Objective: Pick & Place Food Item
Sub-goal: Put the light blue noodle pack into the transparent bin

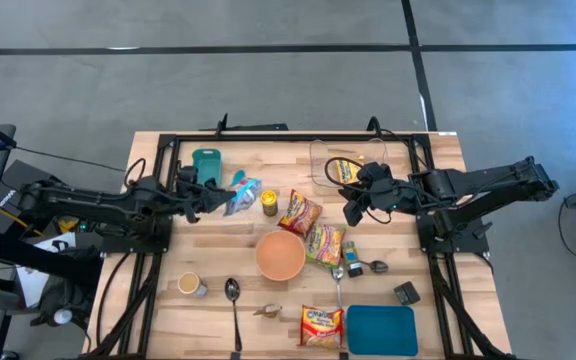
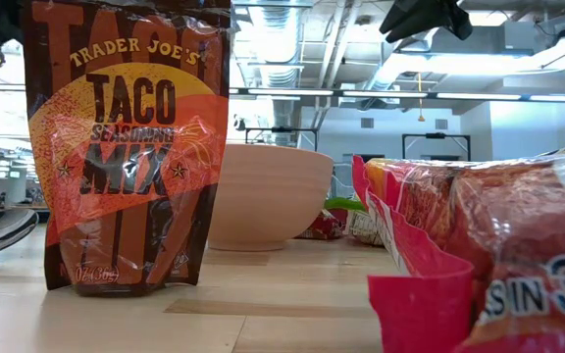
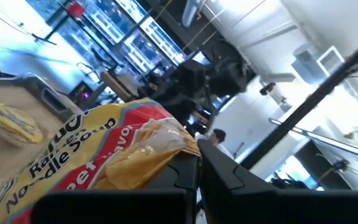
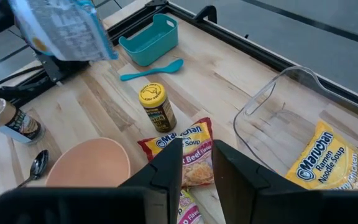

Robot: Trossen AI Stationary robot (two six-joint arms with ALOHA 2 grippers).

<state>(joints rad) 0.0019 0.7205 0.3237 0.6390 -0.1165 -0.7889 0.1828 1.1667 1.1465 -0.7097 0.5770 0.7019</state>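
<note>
Wooden desk [image 1: 218, 250] on grey floor, strewn with food packets around a bowl [image 1: 280, 255]. Left claw [image 1: 230, 196] pinching a ramen packet [image 1: 243, 195], lifted clear beside the teal bin [image 1: 206, 164]. Right claw [image 1: 352, 212] slightly parted, empty, hovering near the clear container [image 1: 343, 165] holding yellow ramen [image 1: 342, 170].

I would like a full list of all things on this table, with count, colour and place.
ramen packs: four, orange-yellow; two mid-table, one front, one in tub
held pack: one, silver-blue, in left gripper
bowl: one, tan, centre
jar: one, yellow lid, behind bowl
bin: one, teal, back left
tub: one, clear, back right
tray: one, blue, front right
spoons: four; three metal, front, one teal, back left
can: one, front left
taco mix: one, orange-brown, upright
left gripper: shut on held pack
right gripper: open, beside tub
</note>
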